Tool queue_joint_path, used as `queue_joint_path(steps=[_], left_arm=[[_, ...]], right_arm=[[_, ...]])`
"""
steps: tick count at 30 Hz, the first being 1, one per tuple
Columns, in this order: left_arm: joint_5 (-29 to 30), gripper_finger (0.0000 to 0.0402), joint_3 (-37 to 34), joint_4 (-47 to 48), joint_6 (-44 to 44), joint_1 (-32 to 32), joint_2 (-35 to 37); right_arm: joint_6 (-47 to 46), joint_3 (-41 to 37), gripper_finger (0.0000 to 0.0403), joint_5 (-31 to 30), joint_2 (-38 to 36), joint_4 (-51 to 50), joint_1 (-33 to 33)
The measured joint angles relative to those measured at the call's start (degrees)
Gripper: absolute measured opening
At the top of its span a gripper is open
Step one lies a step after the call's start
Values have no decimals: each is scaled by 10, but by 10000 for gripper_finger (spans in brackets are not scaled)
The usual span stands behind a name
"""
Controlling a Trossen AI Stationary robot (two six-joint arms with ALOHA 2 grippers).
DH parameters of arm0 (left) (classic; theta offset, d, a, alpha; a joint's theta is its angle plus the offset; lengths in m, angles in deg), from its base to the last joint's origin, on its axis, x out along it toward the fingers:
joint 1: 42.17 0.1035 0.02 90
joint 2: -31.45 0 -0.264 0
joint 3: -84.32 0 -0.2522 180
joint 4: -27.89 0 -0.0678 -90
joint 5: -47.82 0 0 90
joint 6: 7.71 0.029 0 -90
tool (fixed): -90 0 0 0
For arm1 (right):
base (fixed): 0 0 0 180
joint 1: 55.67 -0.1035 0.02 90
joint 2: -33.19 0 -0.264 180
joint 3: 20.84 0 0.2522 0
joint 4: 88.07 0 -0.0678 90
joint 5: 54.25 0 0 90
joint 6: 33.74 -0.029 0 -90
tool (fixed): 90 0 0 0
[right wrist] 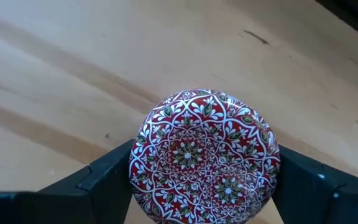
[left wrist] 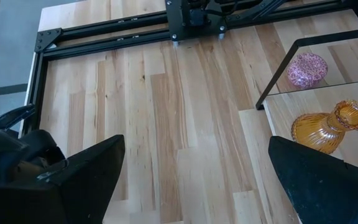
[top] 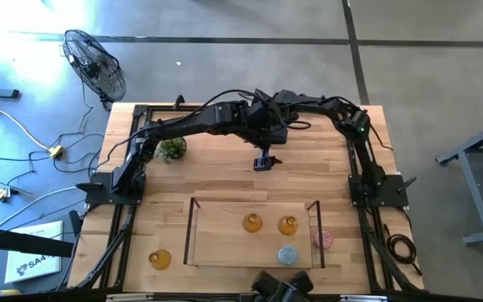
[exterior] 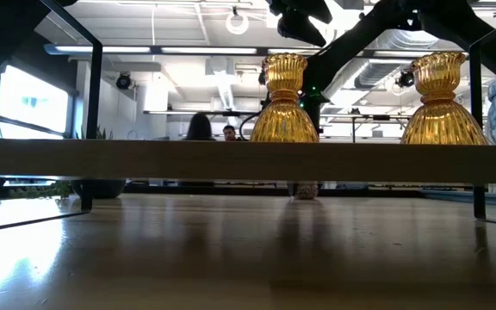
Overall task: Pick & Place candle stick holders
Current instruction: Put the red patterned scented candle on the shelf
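Note:
My right gripper is near the middle of the table's far half. It is shut on a low round holder with a red and white pattern. My left gripper is open and empty, high above the table beside the right arm. Two amber holders and a light blue one stand on the raised wooden shelf. A pink one stands at the shelf's right side. A third amber holder stands off the shelf, near left. My right gripper pinches the red patterned holder between its two fingers, one on each side of its round rim. The fingers come from above, pointing down. The holder sits top up. It rests on the table.
A green plant in a dark bowl stands at the far left under the left arm. The shelf's dark frame posts stand up from its corners. Bare wood lies between the shelf and the right gripper. People show in the room beyond the table.

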Motion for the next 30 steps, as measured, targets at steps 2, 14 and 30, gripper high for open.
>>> queue_joint_path(steps=[2,14,30], left_arm=[[0,390,0,0,0,0,0],[0,390,0,0,0,0,0],[0,390,0,-1,0,0,0]], right_arm=[[-19,0,303,-12,0,-4,0],[13,-1,303,3,1,8,2],[-5,-2,303,-18,-1,14,-10]])
